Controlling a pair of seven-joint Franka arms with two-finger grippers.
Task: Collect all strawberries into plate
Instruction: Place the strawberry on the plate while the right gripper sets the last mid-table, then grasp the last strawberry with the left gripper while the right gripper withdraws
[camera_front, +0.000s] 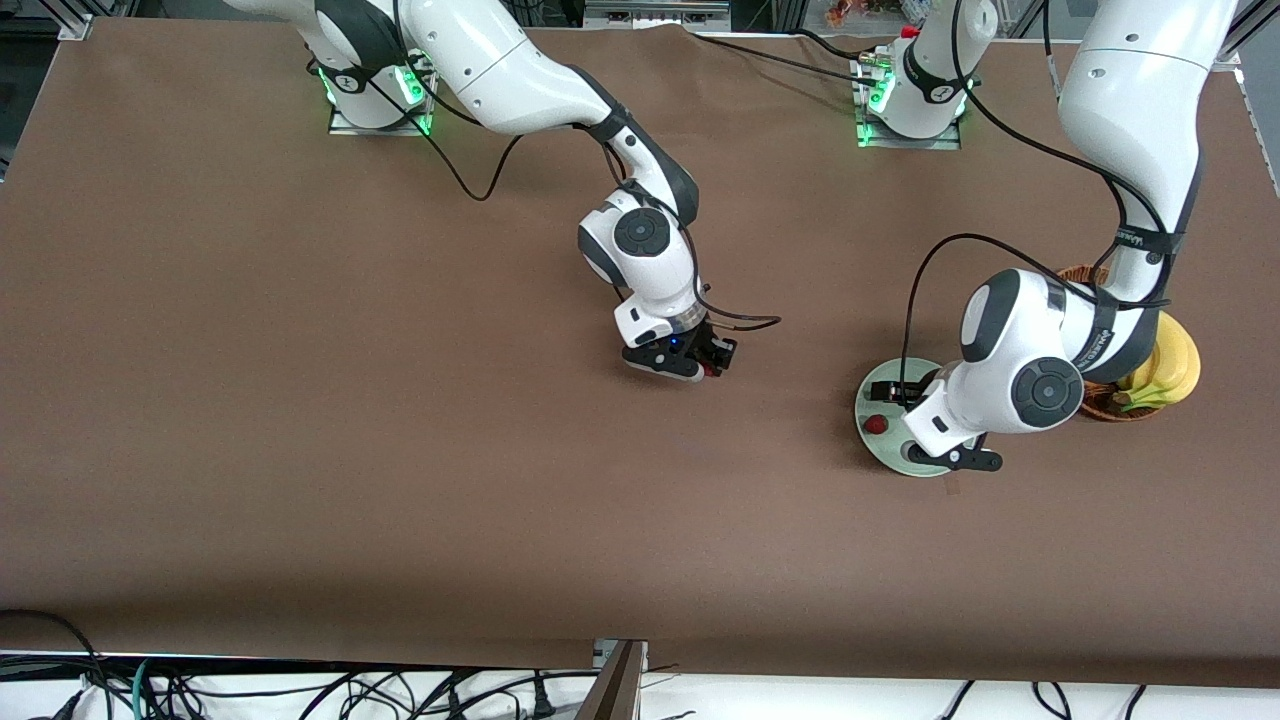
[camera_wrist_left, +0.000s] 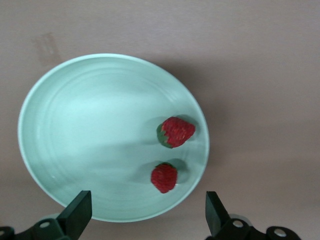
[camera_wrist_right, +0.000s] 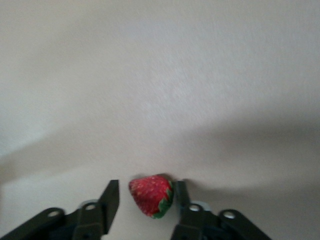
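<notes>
The left claw (camera_wrist_left: 145, 217) hung over the pale mint-green plate (camera_front: 868, 402), which lay on the brown table (camera_front: 300, 400) toward the left arm's end, just beside a brown woven basket (camera_front: 1095, 405) holding bananas (camera_front: 1170, 370). Its fingers (camera_wrist_left: 77, 212) stood wide apart with nothing between them — in the left wrist view the gap framed only the plate's rim. Two strawberries lay in the plate, close together but not touching: one strawberry (camera_wrist_left: 176, 131) on its side with its green top showing, and a second strawberry (camera_wrist_left: 164, 177) just beside it, nearer the rim. In the front view only one red berry could be seen on the plate, the left arm's wrist covering much of the dish. The right claw (camera_wrist_right: 145, 202) was low over the bare table near its middle, well apart from the plate. Its fingers (camera_wrist_right: 111, 197) were partly open around the third strawberry (camera_wrist_right: 151, 195) — one finger close against the berry's green top, the other with a small gap beside the red flesh. Whether that berry rested on the table or was pinched I could not tell.
</notes>
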